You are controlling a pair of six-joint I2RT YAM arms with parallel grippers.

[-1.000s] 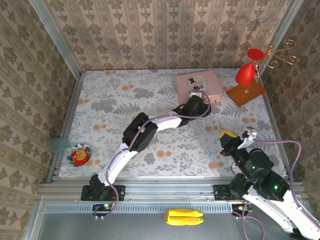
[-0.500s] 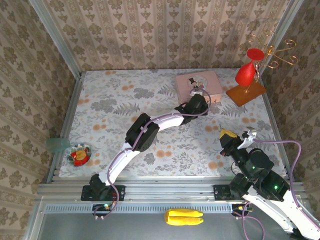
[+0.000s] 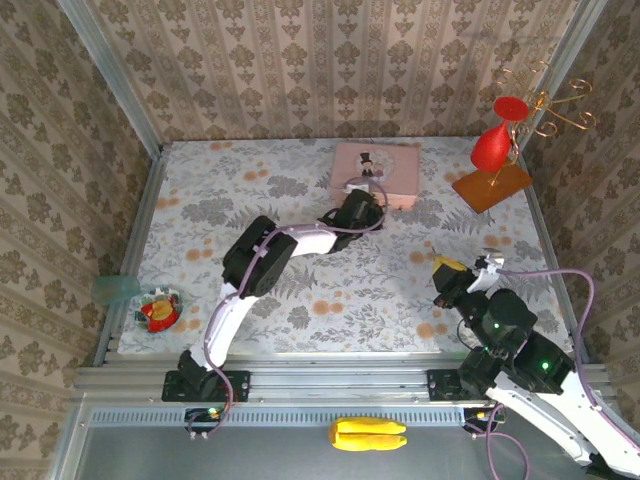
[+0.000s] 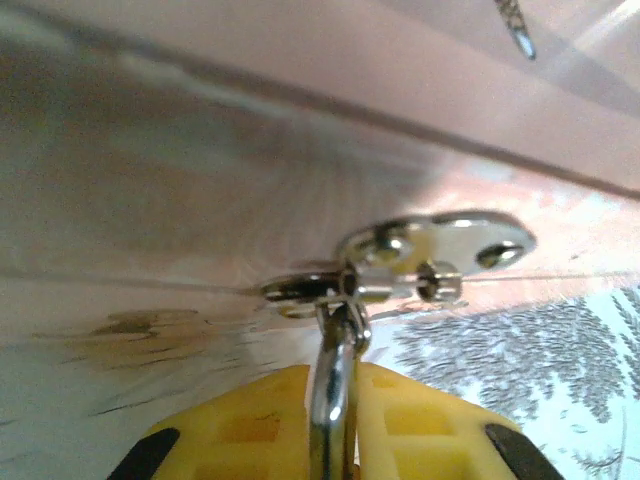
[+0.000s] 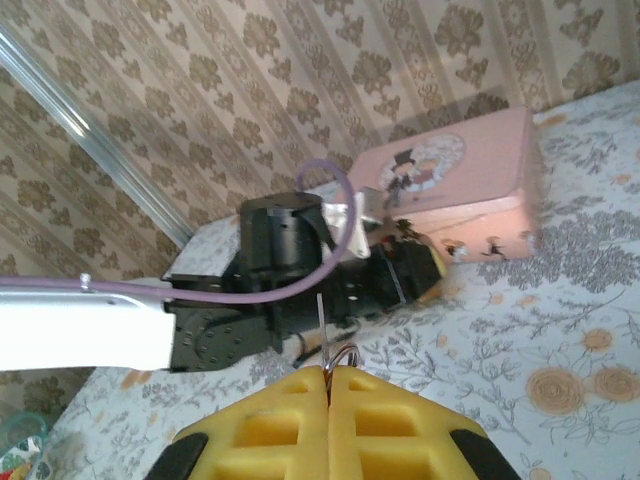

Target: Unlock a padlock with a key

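In the left wrist view my left gripper (image 4: 335, 378) is shut on the padlock: its silver shackle (image 4: 334, 400) stands between the yellow fingers and hooks into the metal hasp (image 4: 440, 245) on the pink tin (image 4: 300, 130). The padlock's body is hidden between the pads. From above, the left gripper (image 3: 358, 205) sits against the near side of the pink tin (image 3: 380, 160). My right gripper (image 5: 328, 372) is shut on the key (image 5: 320, 330), whose thin blade sticks up from the pads beside a wire ring (image 5: 346, 356). The right gripper (image 3: 447, 270) hovers at the right, well apart from the tin.
A red ornament on a wooden stand (image 3: 492, 185) with gold wire hooks stands at the back right. A small dish (image 3: 158, 310) of red and yellow bits lies at the table's left edge. Patterned walls close in the left, back and right sides.
The left gripper has closed on the padlock's shackle and drawn it leftward; the pink tin slid left with it. The right gripper has shifted slightly left, still holding the key.
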